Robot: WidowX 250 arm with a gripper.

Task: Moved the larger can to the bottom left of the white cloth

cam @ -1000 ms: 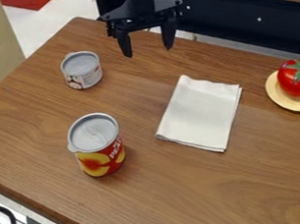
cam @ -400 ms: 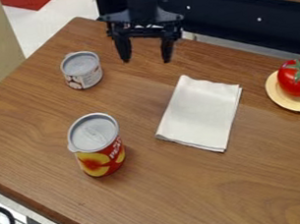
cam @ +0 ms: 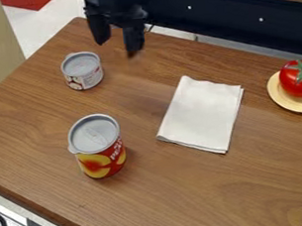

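The larger can (cam: 98, 152), lower left of the frame, is red with yellow fruit pictures and a grey lid (cam: 93, 133). Table (cam: 187, 191) surface separates it from the white cloth (cam: 202, 114) and the lower-left table edge. It stands upright, long axis vertical, lid up. The gripper (cam: 117, 47), upper left, is spread open, holding nothing
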